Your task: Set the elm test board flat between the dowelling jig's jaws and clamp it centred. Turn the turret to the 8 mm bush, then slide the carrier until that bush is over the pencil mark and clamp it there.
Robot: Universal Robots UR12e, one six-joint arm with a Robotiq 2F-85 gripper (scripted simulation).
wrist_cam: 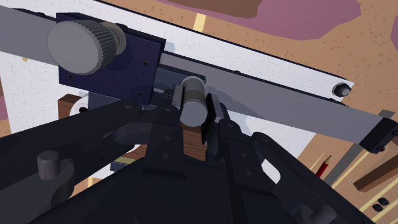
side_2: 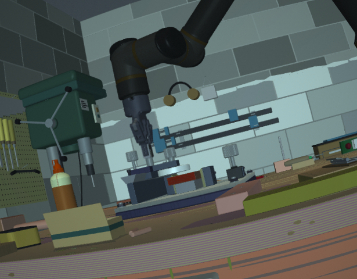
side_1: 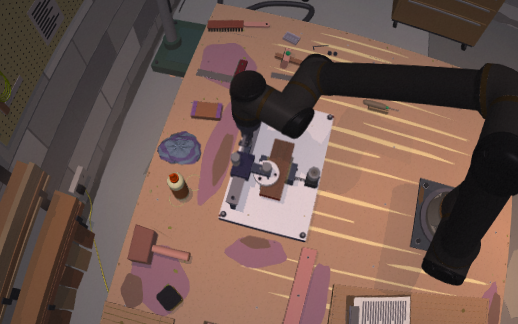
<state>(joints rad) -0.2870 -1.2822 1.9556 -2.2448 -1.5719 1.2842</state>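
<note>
In the middle of the bench the dowelling jig [side_1: 271, 175] sits on its white base plate. The brown elm board [side_1: 277, 170] lies flat between the jaws. The white turret disc [side_1: 265, 172] rests over the board. The dark blue carrier [wrist_cam: 111, 66] sits on the grey rail [wrist_cam: 264, 104], with a knurled clamp knob [wrist_cam: 77, 47] on top. A small grey handle post [wrist_cam: 192, 104] beside the carrier is gripped by my closed gripper [wrist_cam: 193, 107]. The jaw screw knob [side_1: 313, 175] stands at the right of the jig.
The rail's black end block [wrist_cam: 378, 136] lies close to the right. A glue bottle [side_1: 176, 184] and a blue rag [side_1: 180, 148] lie left of the jig. A mallet [side_1: 143, 245] lies nearer. A drill press [side_2: 61, 114] stands at the bench's far corner.
</note>
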